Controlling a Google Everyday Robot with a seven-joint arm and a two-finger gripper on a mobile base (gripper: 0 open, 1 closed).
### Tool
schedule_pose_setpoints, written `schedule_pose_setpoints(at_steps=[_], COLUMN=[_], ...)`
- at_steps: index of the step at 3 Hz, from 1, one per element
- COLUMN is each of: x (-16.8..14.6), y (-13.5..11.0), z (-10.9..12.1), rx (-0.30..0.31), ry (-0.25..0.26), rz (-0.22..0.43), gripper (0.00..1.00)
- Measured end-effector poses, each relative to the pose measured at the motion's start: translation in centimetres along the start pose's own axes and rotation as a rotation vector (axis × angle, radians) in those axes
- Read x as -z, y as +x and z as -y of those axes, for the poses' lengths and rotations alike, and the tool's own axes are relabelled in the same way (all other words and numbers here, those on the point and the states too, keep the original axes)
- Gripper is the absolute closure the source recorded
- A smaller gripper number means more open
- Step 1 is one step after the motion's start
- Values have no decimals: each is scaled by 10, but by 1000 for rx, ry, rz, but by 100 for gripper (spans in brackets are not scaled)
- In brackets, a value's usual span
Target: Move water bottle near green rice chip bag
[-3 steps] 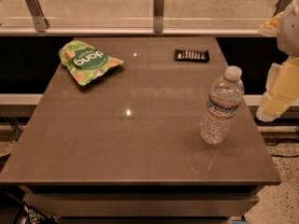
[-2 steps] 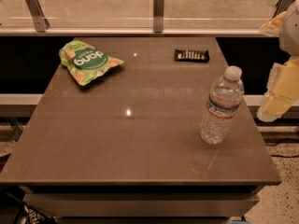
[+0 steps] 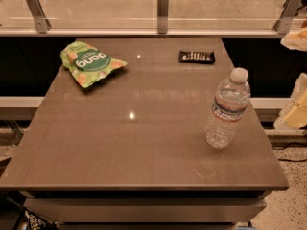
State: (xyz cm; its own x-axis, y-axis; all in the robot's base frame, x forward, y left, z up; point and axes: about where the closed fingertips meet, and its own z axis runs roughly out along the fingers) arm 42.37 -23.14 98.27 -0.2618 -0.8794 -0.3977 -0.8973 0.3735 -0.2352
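Since a second ago, the pale robot parts at the right edge have drawn back toward the border, so you see less of them. Everything on the table [image 3: 144, 147] lies where it was.

Your gripper [image 3: 293, 111] sits at the far right, cut off by the edge of the view. It is off the table's right side and roughly level with the bottle. It holds nothing you can see, and you cannot tell whether it is apart or together. A second pale piece of the arm [image 3: 296, 38] shows above it, also cropped.

The water bottle [image 3: 227, 110] stands upright on the right half of the table, close to the right edge and clear of the gripper. Its white cap [image 3: 239, 74] is on. A faint ring mark [image 3: 206, 170] shows on the tabletop just in front of it.

The green rice chip bag [image 3: 90, 62] lies flat at the back left corner with its dark round logo facing up, well apart from the bottle. A small black bar [image 3: 196, 56] lies flat near the back edge, to the right of the middle, between the two but nearer the bottle's side.

Behind the table runs a glass barrier on metal posts [image 3: 162, 11].
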Motion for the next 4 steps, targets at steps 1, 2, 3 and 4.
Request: schedule_pose_setpoints(at_steps=[1, 2, 3, 4], x=[-3, -10, -23, -35], y=[8, 8, 3, -5], z=[-9, -15, -16, -11], rx=[-64, -106, -124, -122], ry=[-9, -3, 23, 60], rz=[99, 205, 322, 435], gripper=[0, 0, 0, 0])
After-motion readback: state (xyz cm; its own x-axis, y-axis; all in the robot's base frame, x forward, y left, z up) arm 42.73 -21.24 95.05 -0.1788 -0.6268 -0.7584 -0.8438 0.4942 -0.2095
